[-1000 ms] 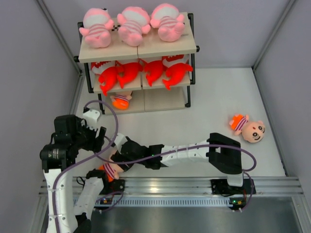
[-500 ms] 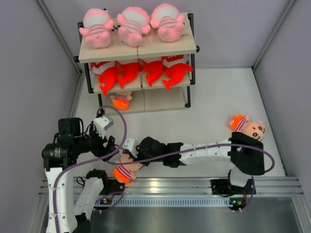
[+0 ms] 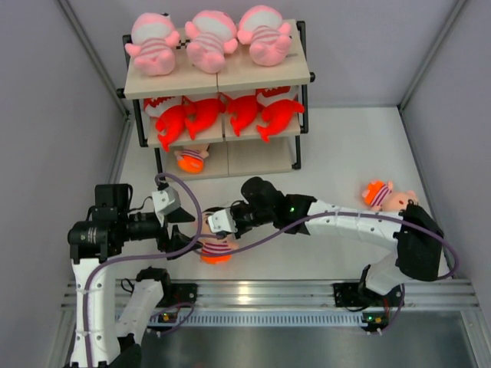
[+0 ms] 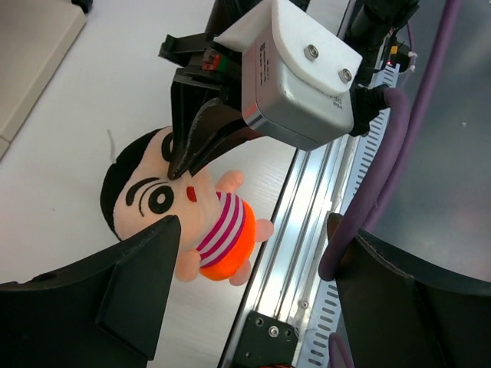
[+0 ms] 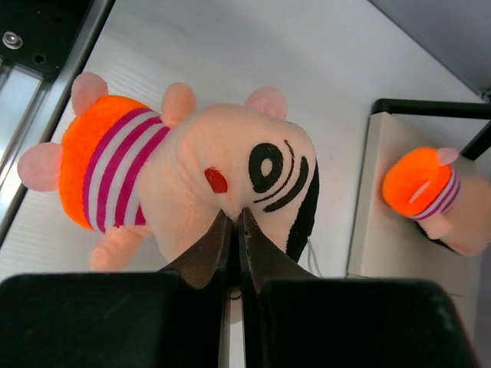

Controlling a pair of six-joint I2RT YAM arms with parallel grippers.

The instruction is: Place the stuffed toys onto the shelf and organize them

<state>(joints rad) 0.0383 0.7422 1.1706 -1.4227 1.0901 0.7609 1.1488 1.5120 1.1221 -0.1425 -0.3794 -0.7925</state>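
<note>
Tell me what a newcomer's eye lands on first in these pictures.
The right gripper pinches a boy doll by the face, near the front rail and left of centre. Behind it the shelf is loud with colour: three pink babies sit on the top board and red sharks fill the middle one. A second boy doll lies alone at the right side of the table.
</note>
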